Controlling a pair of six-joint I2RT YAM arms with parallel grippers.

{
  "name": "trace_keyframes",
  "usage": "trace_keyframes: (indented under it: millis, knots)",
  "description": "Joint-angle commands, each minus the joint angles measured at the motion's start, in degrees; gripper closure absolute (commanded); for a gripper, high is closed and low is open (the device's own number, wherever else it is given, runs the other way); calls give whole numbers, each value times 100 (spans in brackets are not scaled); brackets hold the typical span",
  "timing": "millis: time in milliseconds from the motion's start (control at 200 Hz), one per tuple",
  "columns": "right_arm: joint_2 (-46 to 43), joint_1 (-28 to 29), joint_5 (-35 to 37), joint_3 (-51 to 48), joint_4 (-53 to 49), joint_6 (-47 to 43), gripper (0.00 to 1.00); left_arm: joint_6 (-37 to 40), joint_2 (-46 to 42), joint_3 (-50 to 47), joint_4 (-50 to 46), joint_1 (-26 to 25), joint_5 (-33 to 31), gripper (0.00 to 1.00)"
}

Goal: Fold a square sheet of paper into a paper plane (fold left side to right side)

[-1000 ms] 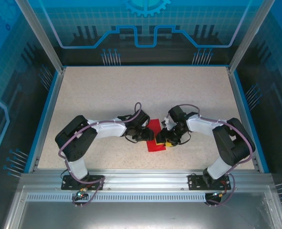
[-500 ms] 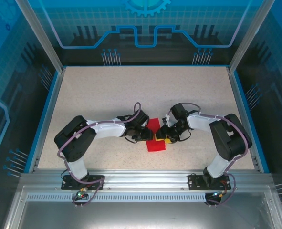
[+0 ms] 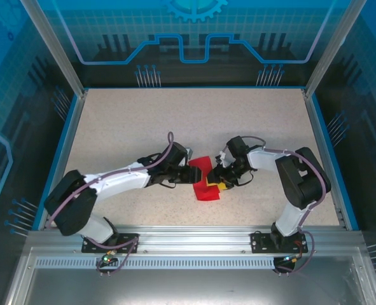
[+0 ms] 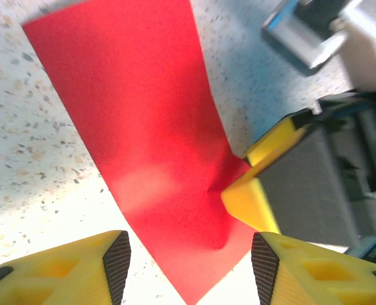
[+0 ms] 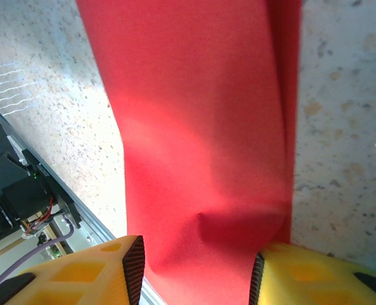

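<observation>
The square sheet of paper [image 3: 204, 190], red face up, lies on the table [image 3: 143, 127] near its middle, between the two grippers. Its near part lies flat. Its far part, which lay straight a second ago, now leans off to the left, so the sheet looks bent across its middle.

The left gripper [image 3: 188, 173] sits at the sheet's left edge. Its jaws have just widened, and in the wrist view they stand well apart with only a corner of paper reaching between them, so nothing is clamped. The left arm has also stretched out higher and further left than before.

The right gripper [image 3: 217, 182] has crept in at the right edge, and its jaws stand half apart astride a wrinkle of paper. I cannot tell whether they squeeze it.

The left side looks freshly released, so the left-to-right fold seems not yet pressed home.
</observation>
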Motion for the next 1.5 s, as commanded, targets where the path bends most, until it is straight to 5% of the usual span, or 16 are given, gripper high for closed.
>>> trace_keyframes:
  millis: [0, 625, 1251, 1386, 1496]
  knots:
    - [148, -79, -130, 90, 79, 113, 54, 136, -336, -227, -58, 80, -229, 41]
    - [-366, -77, -303, -665, 641, 582, 53, 146, -621, -398, -247, 110, -417, 41]
    - [-109, -79, -93, 54, 689, 219, 56, 188, -825, -517, -224, 110, -398, 41]
    - [11, -79, -196, 85, 737, 211, 65, 203, -815, -491, -241, 106, -406, 41]
    - [37, -79, -104, 86, 649, 243, 84, 263, -862, -516, -199, 106, -387, 42]
